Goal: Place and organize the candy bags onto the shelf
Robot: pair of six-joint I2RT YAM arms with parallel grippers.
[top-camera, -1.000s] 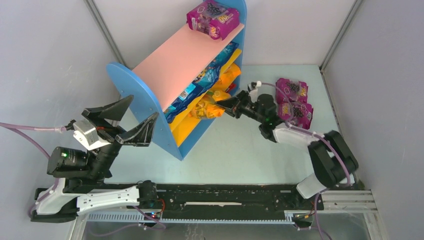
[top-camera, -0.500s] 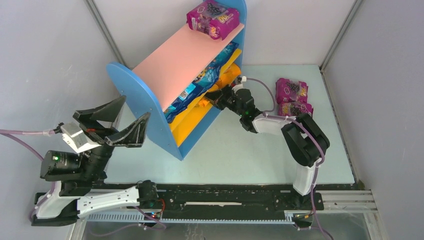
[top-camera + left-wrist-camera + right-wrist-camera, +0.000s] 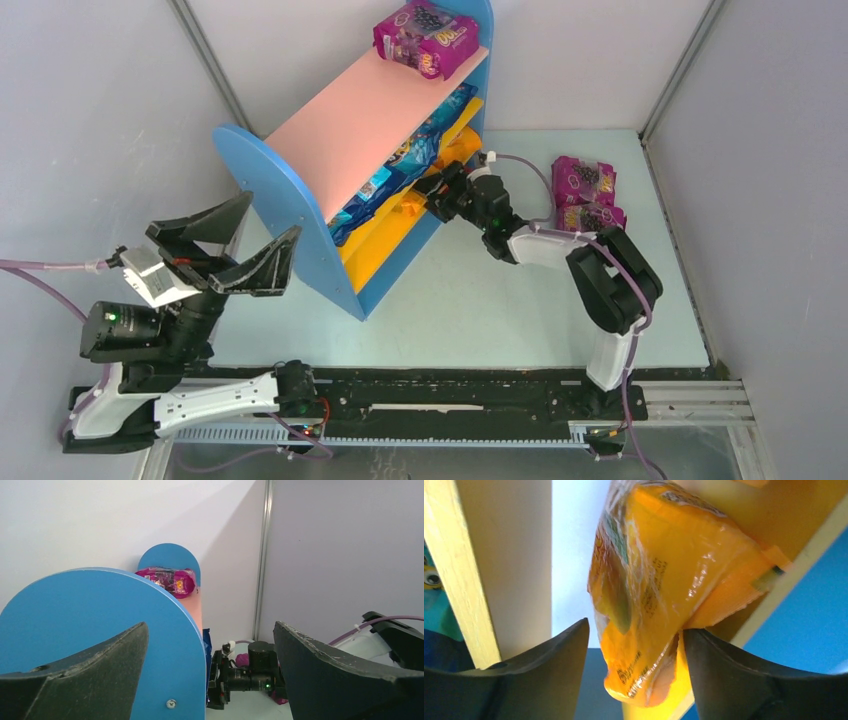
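Note:
The shelf (image 3: 350, 130) has blue side panels, a pink top and yellow lower boards. One purple candy bag (image 3: 425, 35) lies on its top at the far end, also visible in the left wrist view (image 3: 167, 578). Blue bags (image 3: 415, 150) fill the middle tier and orange ones (image 3: 458, 150) the lower tier. My right gripper (image 3: 432, 190) reaches into the lower tier. It is open around an orange bag (image 3: 664, 580), which touches only the right finger (image 3: 744, 680). My left gripper (image 3: 235, 245) is open and empty beside the near blue panel (image 3: 100, 620).
Two purple bags (image 3: 583, 180) (image 3: 592, 215) lie on the table right of the shelf, close behind the right arm. Grey walls enclose the table on three sides. A yellow shelf board (image 3: 499, 555) stands left of the right gripper.
The right gripper carried the orange bag into the shelf's lower tier and has opened its jaws off it. The left arm drew back slightly to the left.

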